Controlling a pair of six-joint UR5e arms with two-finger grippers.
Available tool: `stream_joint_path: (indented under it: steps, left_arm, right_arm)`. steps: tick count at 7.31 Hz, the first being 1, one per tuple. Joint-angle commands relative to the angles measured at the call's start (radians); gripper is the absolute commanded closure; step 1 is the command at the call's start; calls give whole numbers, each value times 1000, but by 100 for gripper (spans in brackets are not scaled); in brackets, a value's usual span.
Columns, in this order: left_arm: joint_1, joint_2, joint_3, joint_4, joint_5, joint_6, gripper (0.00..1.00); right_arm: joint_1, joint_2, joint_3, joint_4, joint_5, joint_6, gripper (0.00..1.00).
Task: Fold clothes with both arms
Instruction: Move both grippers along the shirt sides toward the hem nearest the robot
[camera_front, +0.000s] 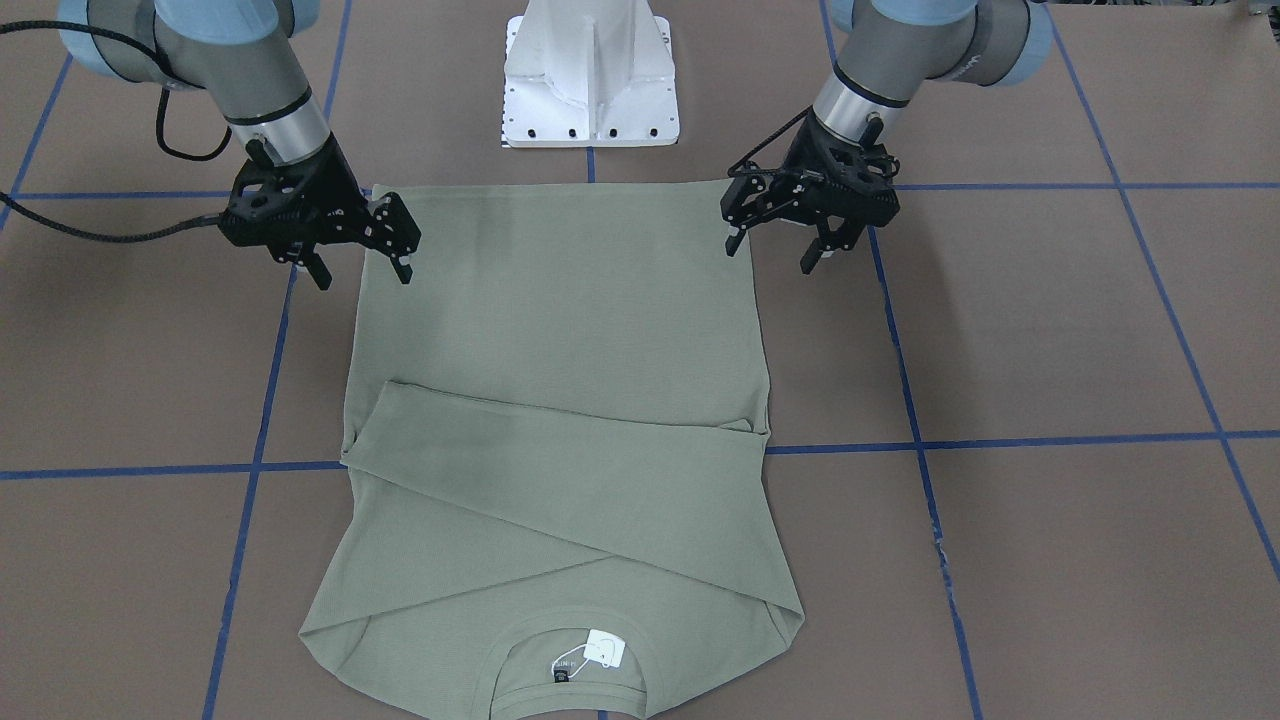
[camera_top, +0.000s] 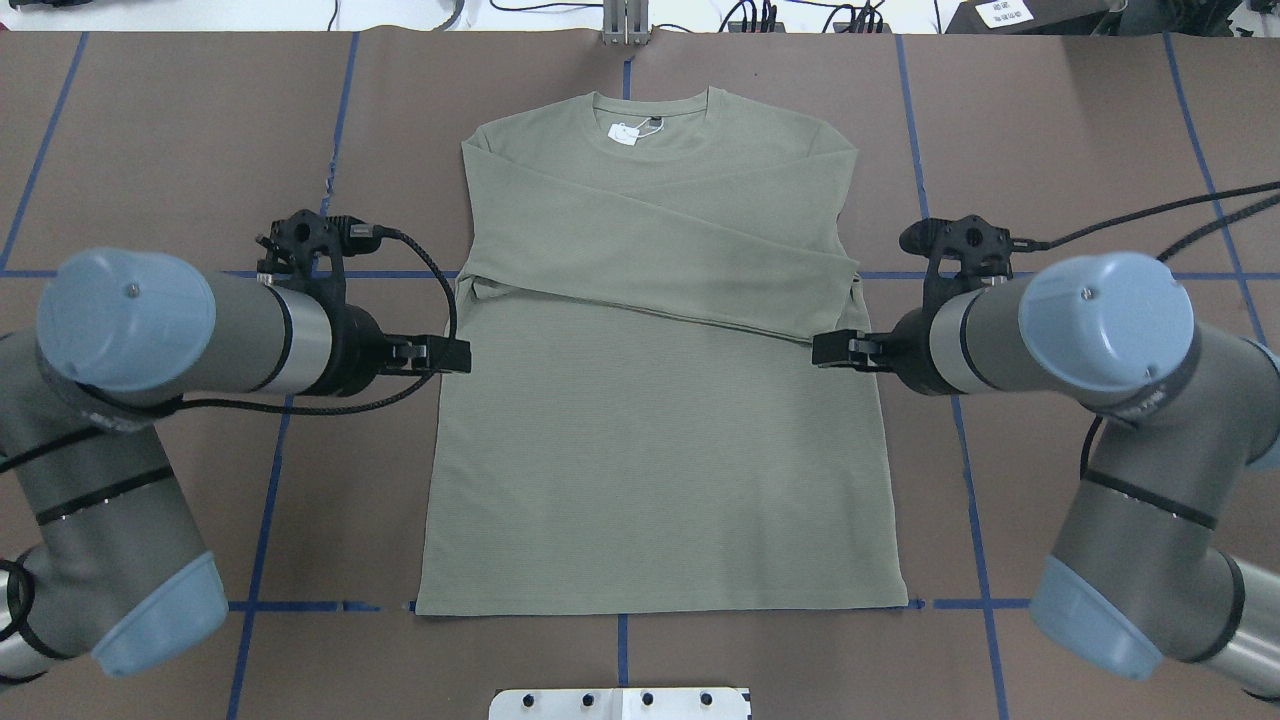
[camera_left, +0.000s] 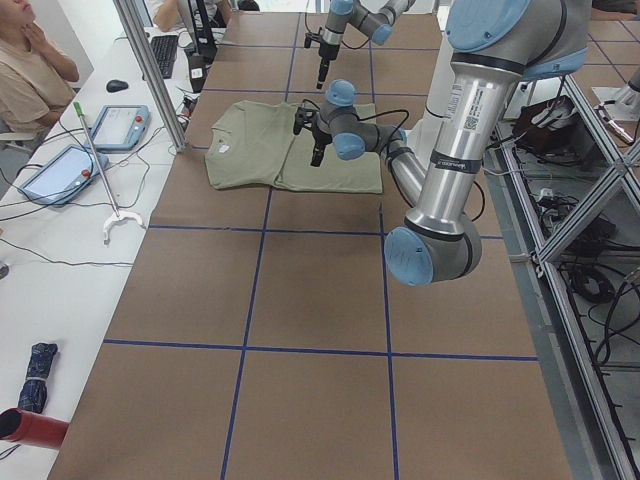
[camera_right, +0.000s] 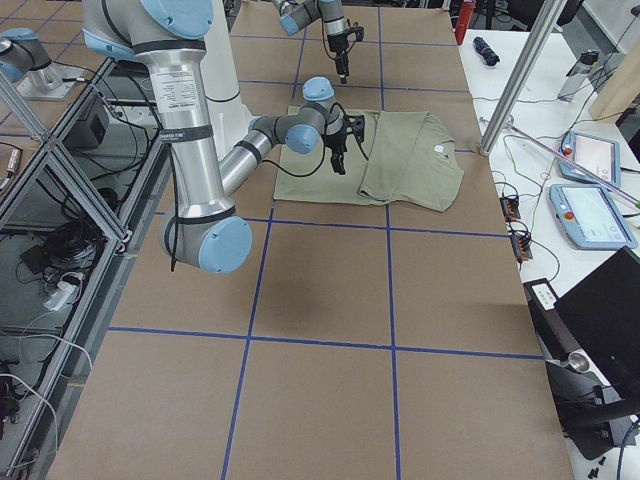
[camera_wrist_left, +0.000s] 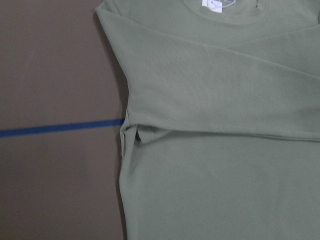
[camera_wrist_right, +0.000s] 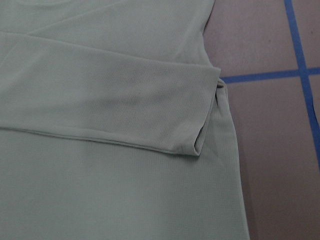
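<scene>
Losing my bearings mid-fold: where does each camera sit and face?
Front-facing: across the table, facing the pedestal base; left gripper on view's right, right gripper left.
Overhead: above the table, looking down on the shirt; both arms.
Exterior left: table's left end; left arm near.
Exterior right: right end; right arm near.
Left wrist: down on shirt's left edge; no gripper.
Right wrist: down on sleeve cuff; no gripper.
Shared: front-facing and overhead both show the white tag.
</scene>
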Motion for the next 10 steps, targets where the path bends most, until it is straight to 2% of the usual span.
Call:
stream_joint_path:
  steps: [1,3,6,9,10]
  left_arm:
    - [134,18,-49,-2,111,-234,24]
    - [250,74,-51,0,221,-312,26]
    - [342,154,-43,2,258,-341,26]
    - [425,157,-32,6,273,-386,25]
    - [447,157,-14,6,301,-424,29]
  right_arm:
    - [-168,-162,47,195,-177,202,0]
    - [-287,-238,98,206,-327,308,0]
    - [-296,-240,97,206,-334,309,0]
    - [-300,-240,97,206,-347,307,0]
    - [-303,-240,97,206,-348,307,0]
